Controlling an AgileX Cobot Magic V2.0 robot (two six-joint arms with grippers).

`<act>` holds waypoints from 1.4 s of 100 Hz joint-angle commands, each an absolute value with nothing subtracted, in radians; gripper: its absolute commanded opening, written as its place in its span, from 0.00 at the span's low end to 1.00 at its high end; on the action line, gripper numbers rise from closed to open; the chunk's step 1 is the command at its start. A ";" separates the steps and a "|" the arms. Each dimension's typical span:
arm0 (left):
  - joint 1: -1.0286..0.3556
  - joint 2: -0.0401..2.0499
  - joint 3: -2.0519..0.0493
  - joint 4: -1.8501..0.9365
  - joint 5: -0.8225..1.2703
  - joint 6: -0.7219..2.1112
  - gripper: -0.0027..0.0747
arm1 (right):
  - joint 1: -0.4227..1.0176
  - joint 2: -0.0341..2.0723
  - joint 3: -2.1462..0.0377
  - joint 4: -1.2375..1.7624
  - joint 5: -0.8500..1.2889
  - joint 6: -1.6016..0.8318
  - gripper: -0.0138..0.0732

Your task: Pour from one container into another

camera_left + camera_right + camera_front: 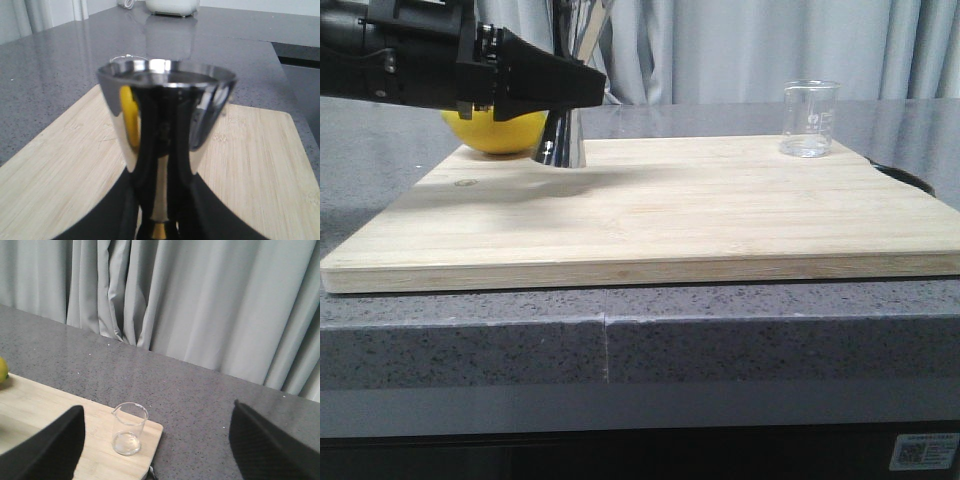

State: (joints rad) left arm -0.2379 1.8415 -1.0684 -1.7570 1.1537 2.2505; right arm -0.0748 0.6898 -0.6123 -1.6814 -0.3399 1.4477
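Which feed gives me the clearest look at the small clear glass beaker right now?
The right wrist view: the small clear glass beaker stands whole and unblocked, pour lip visible, between the open right gripper fingers. The front view shows it farther off at the wooden board's far right corner. The left wrist view shows only a rim sliver behind the steel jigger.

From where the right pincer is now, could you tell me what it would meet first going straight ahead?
Probably the grey curtain at the back, with the open right pincer passing above the glass beaker on the cutting board's corner; depth is uncertain.
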 commanded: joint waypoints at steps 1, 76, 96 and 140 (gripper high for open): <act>-0.234 1.798 -1.098 -1.851 1.270 2.256 0.01 | -0.080 0.684 -0.640 -1.657 -0.328 1.449 0.77; -0.234 1.840 -1.098 -1.851 1.270 2.264 0.01 | -0.080 0.689 -0.640 -1.657 -0.328 1.449 0.77; -0.234 1.840 -1.098 -1.851 1.270 2.263 0.01 | -0.080 0.689 -0.640 -1.657 -0.329 1.449 0.77; -0.234 1.840 -1.098 -1.851 1.270 2.262 0.01 | -0.080 0.689 -0.640 -1.657 -0.338 1.449 0.77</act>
State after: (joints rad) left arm -0.2379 1.8836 -1.0684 -1.7632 1.1515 2.2589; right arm -0.0748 0.6898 -0.6123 -1.6814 -0.3441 1.4495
